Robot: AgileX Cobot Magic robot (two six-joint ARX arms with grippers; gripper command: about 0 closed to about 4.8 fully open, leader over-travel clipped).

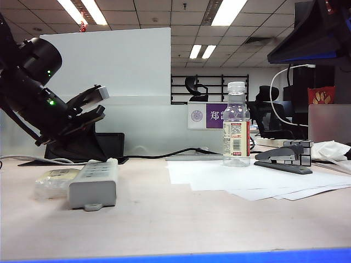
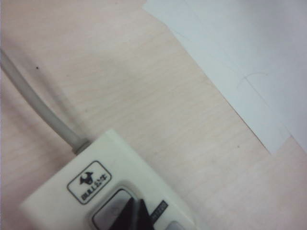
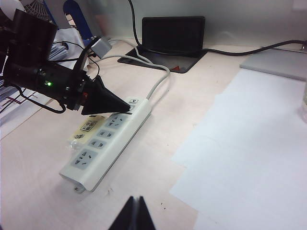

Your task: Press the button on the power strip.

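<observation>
Found left hand low over the cord end of the power strip, fingers drawn together into one dark point. Saw that point sitting at the edge of the button in the left wrist view, just beside the printed logo; could not confirm actual contact, as the tip hid the spot.

Traced the strip lying flat on the pale surface, on the left side in the exterior view, its tab end toward that camera and its grey cord running away from the far end. Noted a clear-wrapped yellowish packet touching the strip's long side, on the side away from the white paper sheets.

Spotted right hand raised clear of the surface, well apart from the strip and off its tab end, holding nothing; judged its fingers pressed together, though only the tips showed.

Placed a clear water bottle upright at the back edge of the paper, with a dark grey stapler just beside it, both far from either hand.
</observation>
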